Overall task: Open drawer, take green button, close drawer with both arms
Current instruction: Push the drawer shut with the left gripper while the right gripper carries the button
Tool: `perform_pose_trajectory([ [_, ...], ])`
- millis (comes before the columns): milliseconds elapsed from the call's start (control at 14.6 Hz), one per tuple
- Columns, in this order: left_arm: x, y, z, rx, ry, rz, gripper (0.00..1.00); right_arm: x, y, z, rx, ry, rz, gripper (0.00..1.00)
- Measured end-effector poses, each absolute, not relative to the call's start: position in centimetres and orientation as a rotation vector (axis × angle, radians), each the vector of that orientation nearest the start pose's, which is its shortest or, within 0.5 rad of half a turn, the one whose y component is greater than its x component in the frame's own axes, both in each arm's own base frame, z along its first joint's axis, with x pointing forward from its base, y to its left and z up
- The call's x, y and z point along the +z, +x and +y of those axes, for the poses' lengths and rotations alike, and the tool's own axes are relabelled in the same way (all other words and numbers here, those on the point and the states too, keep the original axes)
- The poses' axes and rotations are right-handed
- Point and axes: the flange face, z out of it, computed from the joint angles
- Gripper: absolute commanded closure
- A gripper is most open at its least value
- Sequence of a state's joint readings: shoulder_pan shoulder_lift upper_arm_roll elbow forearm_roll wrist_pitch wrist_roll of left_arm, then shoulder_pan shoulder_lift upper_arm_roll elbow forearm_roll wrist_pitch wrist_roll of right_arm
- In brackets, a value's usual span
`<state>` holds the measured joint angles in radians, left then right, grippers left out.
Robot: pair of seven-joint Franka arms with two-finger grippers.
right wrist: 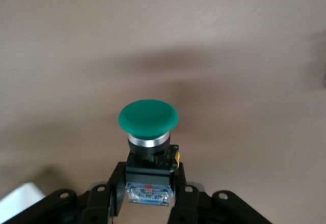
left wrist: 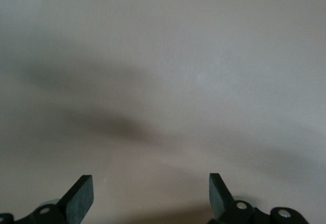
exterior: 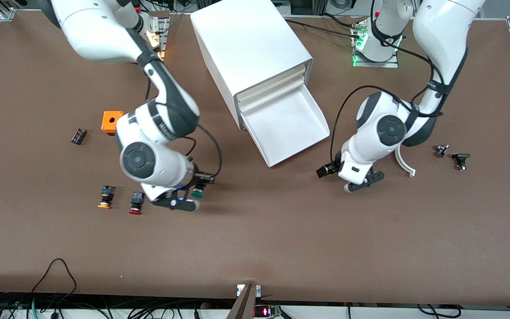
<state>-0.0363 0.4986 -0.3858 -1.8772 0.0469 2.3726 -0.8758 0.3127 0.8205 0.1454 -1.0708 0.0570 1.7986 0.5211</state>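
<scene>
We're holding the button (right wrist: 148,132) in our right gripper (exterior: 187,198), fingers clamped on its body, over bare table nr the red-capped button (exterior: 136,203). Left gripper (exterior: 361,181) is hovering w/ fingers wide apart beside the pulled-out drawer (exterior: 288,126).

The button (exterior: 198,192) lies nearer the camera than the drawer (exterior: 287,125).

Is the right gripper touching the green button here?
Touching. The right wrist view shows the right gripper with both fingers pressed against the black body of the button.
</scene>
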Motion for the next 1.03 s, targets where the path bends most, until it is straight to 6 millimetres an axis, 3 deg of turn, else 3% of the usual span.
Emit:
perform_pose_trajectory([
  [205,25.0,57.1,-27.9,0.154,-3.159,-0.801,0.0,30.9,70.2,26.0,0.261,-3.044,0.117,1.0],
  [479,23.4,55.5,-30.5,0.204,-3.136,-0.814,0.0,27.3,70.9,21.8,0.26,-3.039,0.027,1.0],
  [752,22.4,53.8,-31.9,0.21,-3.129,-0.718,0.0,23.1,71.0,19.3,0.268,-3.033,-0.034,1.0],
  [1026,22.0,51.1,-34.7,0.292,-3.104,-0.592,0.0,19.4,70.9,18.4,0.283,-3.059,-0.065,1.0],
])
